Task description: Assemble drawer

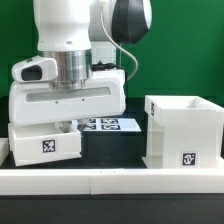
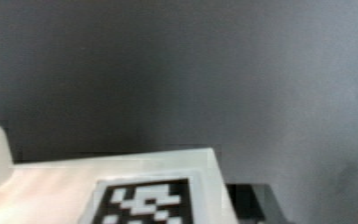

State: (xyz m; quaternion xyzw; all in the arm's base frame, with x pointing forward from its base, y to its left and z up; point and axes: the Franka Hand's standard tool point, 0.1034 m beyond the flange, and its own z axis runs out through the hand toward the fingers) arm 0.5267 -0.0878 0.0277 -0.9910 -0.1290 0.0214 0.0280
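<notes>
The arm (image 1: 70,30) is reaching down at the exterior view's left, and its gripper (image 1: 62,122) is hanging right over a shallow white tray (image 1: 45,142). The tray is lying on the black table (image 1: 115,148), showing a square black-and-white tag on the side facing the camera. The wide white gripper body is hiding most of the fingers, so I cannot tell whether they are clamped on the tray's wall. In the wrist view the tray (image 2: 87,178) is showing very close up and blurred, its tag facing the camera; a dark block just beside it may be a finger. The tall casing (image 1: 183,125) is standing upright at the exterior view's right, well apart from the tray, open at the top, its tag sitting low on the front. The marker board (image 1: 110,124) is lying flat between them, farther back. A long low rail (image 1: 110,178) is running across the front.
</notes>
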